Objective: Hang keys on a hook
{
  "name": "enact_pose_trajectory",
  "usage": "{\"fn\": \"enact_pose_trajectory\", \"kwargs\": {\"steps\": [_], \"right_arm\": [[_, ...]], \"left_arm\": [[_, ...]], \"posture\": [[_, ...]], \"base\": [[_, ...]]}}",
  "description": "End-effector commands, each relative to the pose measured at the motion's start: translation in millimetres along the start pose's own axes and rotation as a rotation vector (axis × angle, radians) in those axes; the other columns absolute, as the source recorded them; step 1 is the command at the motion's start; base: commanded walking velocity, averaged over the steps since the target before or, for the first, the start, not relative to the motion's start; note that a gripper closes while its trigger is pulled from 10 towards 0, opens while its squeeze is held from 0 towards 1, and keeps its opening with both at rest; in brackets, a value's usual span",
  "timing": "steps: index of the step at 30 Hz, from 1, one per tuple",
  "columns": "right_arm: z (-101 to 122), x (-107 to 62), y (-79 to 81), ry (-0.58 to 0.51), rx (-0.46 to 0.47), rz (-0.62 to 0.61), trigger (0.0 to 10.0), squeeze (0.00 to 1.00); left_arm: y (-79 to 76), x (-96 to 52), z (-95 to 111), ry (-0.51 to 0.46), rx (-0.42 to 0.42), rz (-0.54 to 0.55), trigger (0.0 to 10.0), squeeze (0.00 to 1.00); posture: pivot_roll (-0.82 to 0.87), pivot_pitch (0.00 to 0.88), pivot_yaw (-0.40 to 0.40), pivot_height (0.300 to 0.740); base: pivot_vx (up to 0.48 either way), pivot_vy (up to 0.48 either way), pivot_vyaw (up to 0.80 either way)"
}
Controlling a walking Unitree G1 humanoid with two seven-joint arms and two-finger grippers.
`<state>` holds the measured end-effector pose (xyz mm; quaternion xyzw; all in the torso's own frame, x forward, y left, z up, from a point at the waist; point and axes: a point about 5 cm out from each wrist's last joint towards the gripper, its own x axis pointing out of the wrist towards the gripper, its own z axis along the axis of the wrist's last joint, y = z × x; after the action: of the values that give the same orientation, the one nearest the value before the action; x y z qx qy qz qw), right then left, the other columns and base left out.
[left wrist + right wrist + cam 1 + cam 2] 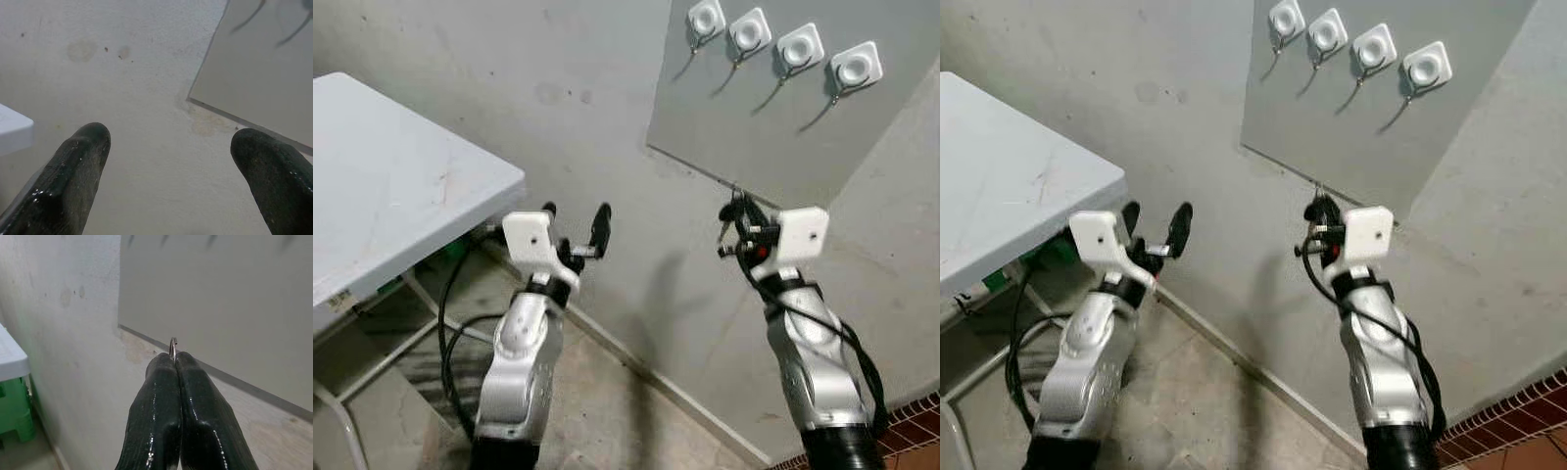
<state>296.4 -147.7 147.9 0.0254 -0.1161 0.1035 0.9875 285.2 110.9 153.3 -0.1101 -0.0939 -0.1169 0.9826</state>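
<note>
The right gripper (174, 363) pinches a thin round metal key ring (172, 347) between its ribbed black fingertips, held just below the lower edge of the smooth grey wall panel (783, 117). Four square white plastic hooks (800, 47) sit in a row high on that panel. The left gripper (576, 217) spreads wide, empty, beside the white plastic table (391, 186).
</note>
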Motion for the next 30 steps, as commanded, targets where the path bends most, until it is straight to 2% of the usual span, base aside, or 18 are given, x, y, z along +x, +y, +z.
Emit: {"fn": "enact_pose_trajectory", "kwargs": {"steps": [1,5,10,16,19,22,26,30], "right_arm": [[8.8,-5.7,-0.7,-0.026,-0.005,0.012,10.0,0.00],[9.3,-16.0,1.6,-0.018,0.004,0.017,10.0,0.00],[10.3,-16.9,2.3,-0.010,0.009,0.014,10.0,0.00],[12.6,-16.9,2.7,-0.006,0.008,0.015,10.0,0.00],[12.9,-17.0,1.9,-0.004,0.005,0.014,10.0,0.00],[13.1,-17.0,1.8,-0.002,0.004,0.014,10.0,0.00],[13.9,-15.4,1.7,-0.003,-0.001,0.015,10.0,0.00],[15.8,-14.1,1.2,-0.011,-0.010,0.016,10.0,0.00]], "left_arm": [[-6.7,-6.8,0.9,-0.005,-0.013,-0.018,10.0,0.00],[-1.1,-18.0,-1.2,0.005,-0.015,0.018,10.0,0.00],[5.1,-20.5,0.5,-0.002,-0.025,0.050,10.0,0.00],[7.3,-19.4,1.9,0.003,-0.031,0.066,10.0,0.00],[7.8,-19.0,0.3,0.010,-0.073,0.094,10.0,0.00],[9.7,-18.1,-0.1,0.018,-0.037,0.118,10.0,0.00],[8.1,-18.2,-1.2,0.025,-0.029,0.110,10.0,0.00],[7.8,-19.0,-2.0,0.035,-0.034,0.121,10.0,0.00]], "posture": [[0.02,0.000,-0.084,0.740],[0.02,0.000,-0.081,0.740],[0.02,0.000,-0.080,0.740],[0.02,0.000,-0.081,0.740],[0.02,0.000,-0.082,0.740],[0.01,0.000,-0.081,0.740],[0.02,0.000,-0.083,0.740],[0.02,0.000,-0.083,0.740]], "base": [[0.000,0.000,-0.72],[0.000,0.000,-0.72],[0.000,-0.164,-0.72],[0.000,-0.480,-0.71],[0.000,0.000,-0.71],[0.000,0.000,-0.72],[0.000,0.000,-0.63],[0.000,0.000,0.00]]}}
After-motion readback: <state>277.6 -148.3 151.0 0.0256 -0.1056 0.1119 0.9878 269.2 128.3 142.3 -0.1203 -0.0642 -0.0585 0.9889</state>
